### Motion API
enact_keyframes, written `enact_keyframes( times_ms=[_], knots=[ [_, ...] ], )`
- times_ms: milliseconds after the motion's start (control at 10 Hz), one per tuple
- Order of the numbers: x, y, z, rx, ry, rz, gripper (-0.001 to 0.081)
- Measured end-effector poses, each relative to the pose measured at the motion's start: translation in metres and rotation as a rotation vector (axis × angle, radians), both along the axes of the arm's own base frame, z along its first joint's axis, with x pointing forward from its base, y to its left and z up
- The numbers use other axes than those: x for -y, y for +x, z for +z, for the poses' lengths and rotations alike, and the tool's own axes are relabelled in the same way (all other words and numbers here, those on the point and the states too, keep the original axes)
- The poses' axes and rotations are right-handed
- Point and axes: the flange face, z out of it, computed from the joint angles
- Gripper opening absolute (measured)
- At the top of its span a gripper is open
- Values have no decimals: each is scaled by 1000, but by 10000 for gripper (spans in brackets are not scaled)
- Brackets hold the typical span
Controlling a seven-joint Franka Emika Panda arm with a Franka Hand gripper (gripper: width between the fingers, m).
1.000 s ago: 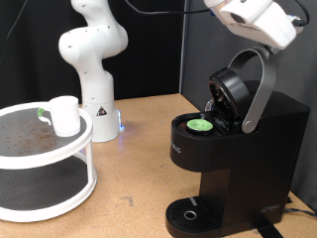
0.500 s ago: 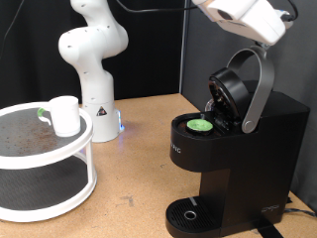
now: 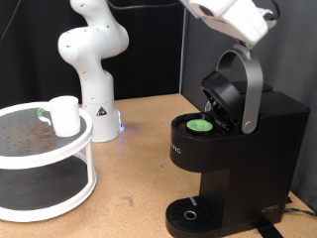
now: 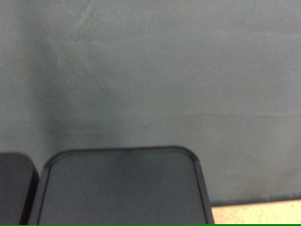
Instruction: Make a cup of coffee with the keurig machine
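The black keurig machine (image 3: 238,149) stands at the exterior view's right with its lid (image 3: 224,97) raised part way. A pod with a green top (image 3: 201,125) sits in its open chamber. My gripper (image 3: 239,42) is at the top of the curved silver handle (image 3: 253,84); its white hand fills the view's top edge and its fingers do not show clearly. The white cup (image 3: 64,115) stands on the upper tier of a white round stand (image 3: 84,149) at the left, far from the gripper. The wrist view shows only a dark rounded shape (image 4: 122,188) against a grey backdrop.
My own white robot arm's base (image 3: 94,69) stands at the back, left of centre, beside the stand. A small green thing (image 3: 42,112) is at the cup's left side, at its handle. The round drip base (image 3: 188,213) of the machine has nothing on it. The table is bare wood.
My hand has moved towards the exterior view's left. The silver handle has swung from leaning right to nearly upright, and the lid has come lower over the pod.
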Motion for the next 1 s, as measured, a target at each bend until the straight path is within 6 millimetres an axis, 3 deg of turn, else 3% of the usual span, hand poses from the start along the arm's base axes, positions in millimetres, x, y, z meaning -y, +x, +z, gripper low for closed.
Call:
enact_keyframes(
  times_ms=[500, 1000],
  knots=[
    [58, -5, -6, 26, -120, 21, 3],
    [106, -13, -55, 12, -196, 25, 3]
  ],
)
